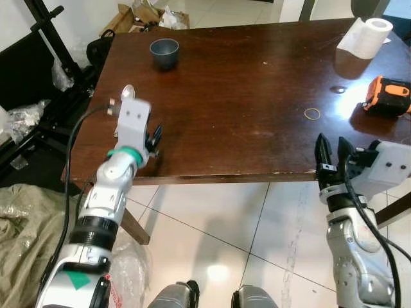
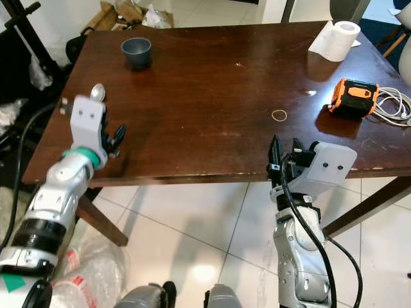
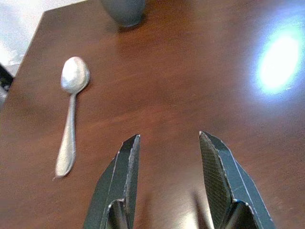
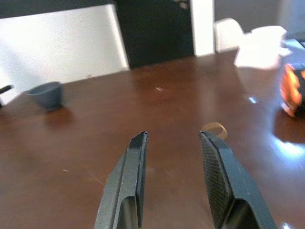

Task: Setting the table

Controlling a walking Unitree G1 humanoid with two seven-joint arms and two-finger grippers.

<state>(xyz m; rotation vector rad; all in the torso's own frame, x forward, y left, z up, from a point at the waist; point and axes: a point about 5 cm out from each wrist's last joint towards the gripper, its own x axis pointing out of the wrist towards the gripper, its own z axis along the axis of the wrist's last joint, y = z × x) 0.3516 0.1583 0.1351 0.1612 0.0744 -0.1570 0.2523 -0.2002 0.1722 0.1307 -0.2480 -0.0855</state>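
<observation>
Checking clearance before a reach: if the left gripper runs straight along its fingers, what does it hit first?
Probably bare table. The left gripper, open, points between the spoon and glare; the cup sits slightly aside.

A silver spoon (image 3: 71, 119) lies flat on the dark brown wooden table (image 1: 244, 96), near its left edge, with the bowl facing up and pointing toward a small grey-blue cup (image 1: 164, 52). The cup stands upright, farther back on the table, well apart from the spoon.

A lived-in home room: a dark wooden dining table (image 1: 257, 96) on white floor tiles (image 1: 212, 231), with a paper roll (image 1: 369, 35) on its far corner and cardboard clutter (image 1: 138, 16) behind it.
</observation>
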